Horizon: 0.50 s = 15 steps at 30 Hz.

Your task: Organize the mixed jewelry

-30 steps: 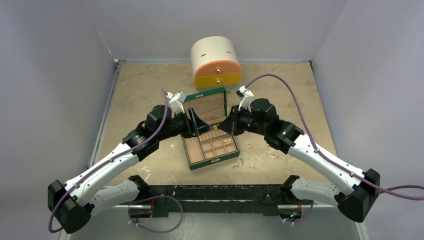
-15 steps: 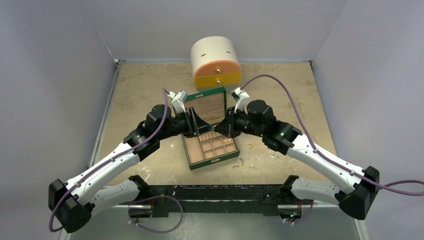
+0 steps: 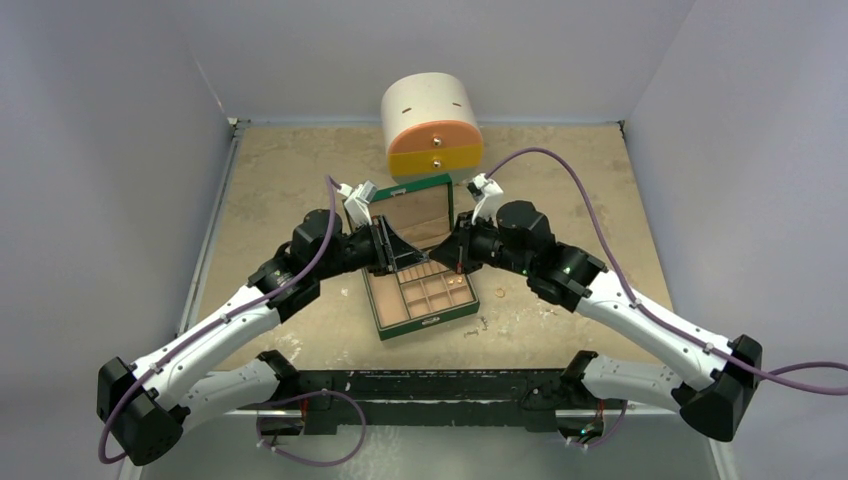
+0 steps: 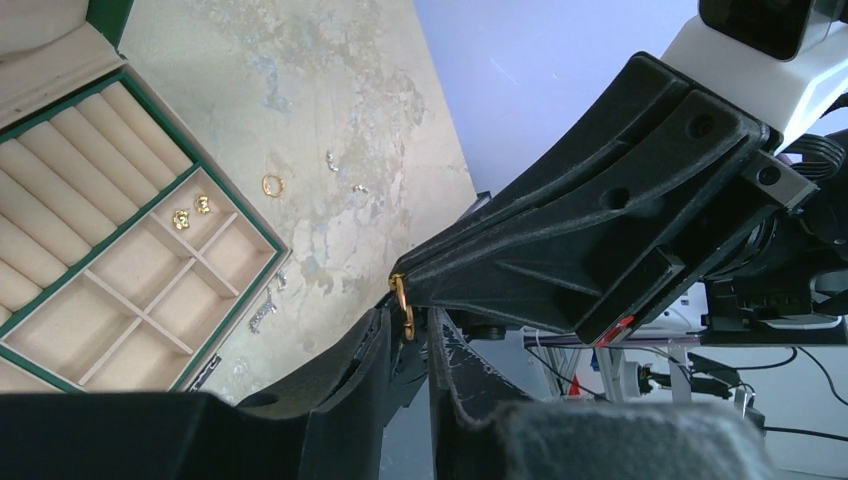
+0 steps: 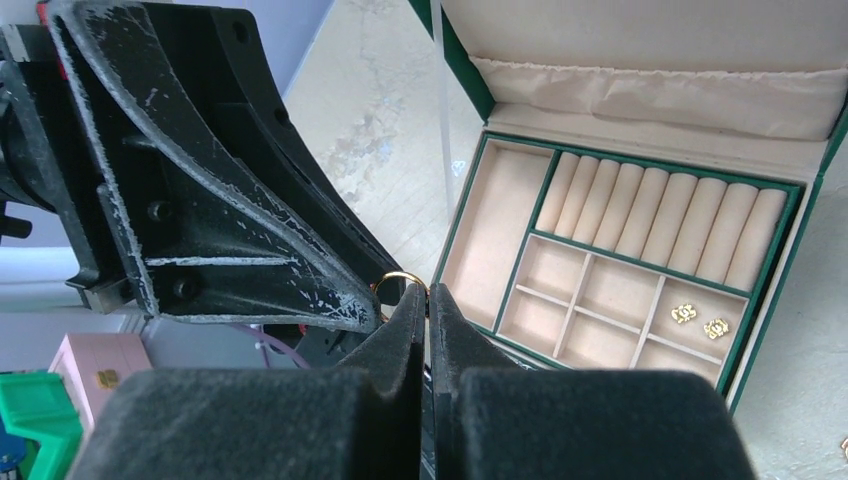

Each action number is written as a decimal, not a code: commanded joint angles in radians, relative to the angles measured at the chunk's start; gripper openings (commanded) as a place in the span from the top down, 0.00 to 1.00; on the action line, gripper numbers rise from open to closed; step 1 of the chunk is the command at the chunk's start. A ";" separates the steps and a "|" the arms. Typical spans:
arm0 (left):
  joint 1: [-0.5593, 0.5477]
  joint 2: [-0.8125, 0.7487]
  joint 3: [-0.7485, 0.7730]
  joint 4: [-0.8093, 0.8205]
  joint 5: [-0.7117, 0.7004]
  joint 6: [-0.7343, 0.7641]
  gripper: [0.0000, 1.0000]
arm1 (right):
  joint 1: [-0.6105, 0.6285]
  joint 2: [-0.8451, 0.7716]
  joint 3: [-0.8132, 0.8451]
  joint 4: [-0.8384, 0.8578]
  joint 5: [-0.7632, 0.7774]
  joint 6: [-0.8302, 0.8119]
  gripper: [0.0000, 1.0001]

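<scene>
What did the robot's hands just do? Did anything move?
The right hand moved only slightly over the green box, its tip at the left hand. It pinches a gold ring. The left hand narrowed around that ring. A gap still shows, so it may not be gripping yet. The box and the drawer chest stayed put.

High rear overview, two close opposed wrist views; green box [image 3: 430, 322] in all.

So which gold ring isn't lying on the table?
The gold ring pinched in the right gripper, held above the green box. The other ring lies on the table beside it.
</scene>
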 commanded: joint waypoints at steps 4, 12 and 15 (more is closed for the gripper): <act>0.003 -0.005 -0.007 0.061 0.018 -0.013 0.89 | 0.010 -0.035 0.026 0.053 0.021 0.000 1.00; 0.003 0.001 -0.005 0.077 0.016 -0.021 1.00 | 0.017 -0.038 0.021 0.074 -0.005 -0.010 1.00; 0.002 0.001 -0.007 0.078 0.016 -0.022 1.00 | 0.022 -0.044 0.018 0.084 -0.013 -0.013 1.00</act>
